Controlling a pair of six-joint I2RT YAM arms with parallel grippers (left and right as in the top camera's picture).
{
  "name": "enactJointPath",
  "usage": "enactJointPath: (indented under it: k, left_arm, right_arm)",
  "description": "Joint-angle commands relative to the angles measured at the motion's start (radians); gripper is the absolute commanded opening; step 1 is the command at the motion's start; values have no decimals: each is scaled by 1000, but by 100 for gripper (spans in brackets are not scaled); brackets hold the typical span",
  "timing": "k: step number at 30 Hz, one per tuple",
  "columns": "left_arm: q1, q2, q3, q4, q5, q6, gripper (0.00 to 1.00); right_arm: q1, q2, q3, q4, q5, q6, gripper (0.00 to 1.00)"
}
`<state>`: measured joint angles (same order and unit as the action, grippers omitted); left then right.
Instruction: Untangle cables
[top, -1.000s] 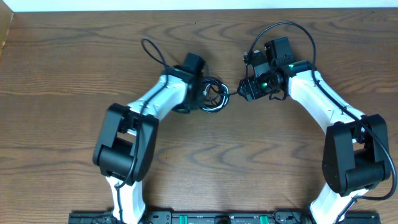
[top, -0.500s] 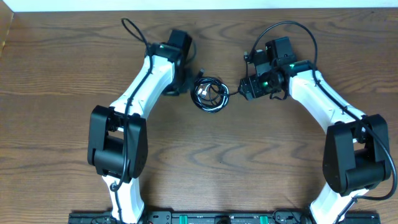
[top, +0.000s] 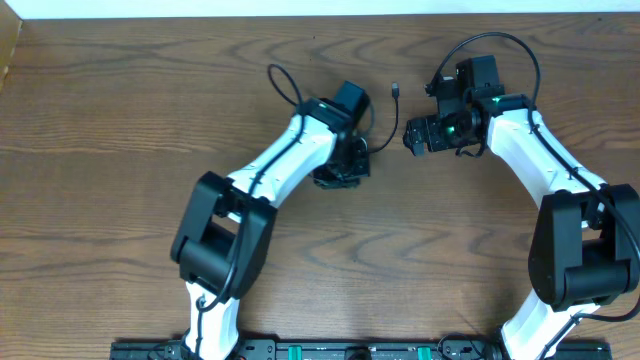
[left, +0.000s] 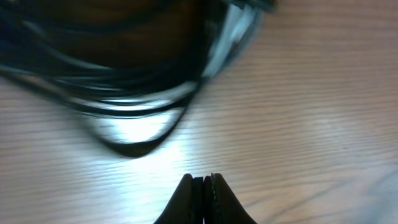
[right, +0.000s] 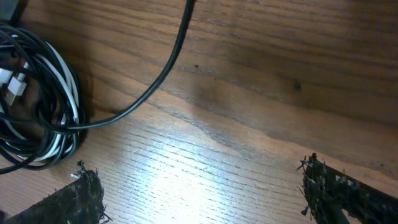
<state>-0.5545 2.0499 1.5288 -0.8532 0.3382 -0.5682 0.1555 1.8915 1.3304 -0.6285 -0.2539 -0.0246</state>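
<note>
Mostly brown wood-grain table (top: 100, 150) w/ coiled cables (right: 71, 93) ctr, white strip (top: 320, 7) beyond.

Cables in a loose coil, one strand astray.
The cables (right: 40, 106) lie bundled on the table (right: 261, 87), black loops around white; one black strand (right: 177, 43) trails away to a small plug (top: 396, 90).

Brown wooden table (top: 100, 150) bears a coiled bundle of cables (right: 65, 81)
</note>
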Motion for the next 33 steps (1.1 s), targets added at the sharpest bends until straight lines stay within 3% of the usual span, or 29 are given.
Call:
enactJointPath:
  k: [1,6,12,21,30,33]
  left_arm:
    - [-25,53,-3,40,35,-44,7]
    - [-26,135,-3,132,-102,-62,7]
    - [41,155,-2,172,-150,-20,8]
    - [175,155,-2,109,-210,128,7]
    - [252,108,84,-127,-212,130,7]
    - [245,51,107,-128,-212,130,8]
  right_arm:
    - [-1,13,-3,-2,0,13,99]
    - [-2,13,-3,-2,0,13,99]
    - [-2,13,-3,-2,0,13,99]
    - [10,13,-3,18,-139,13,99]
    - [33,13,-3,38,-167,13,99]
    - [33,13,-3,39,-161,13,99]
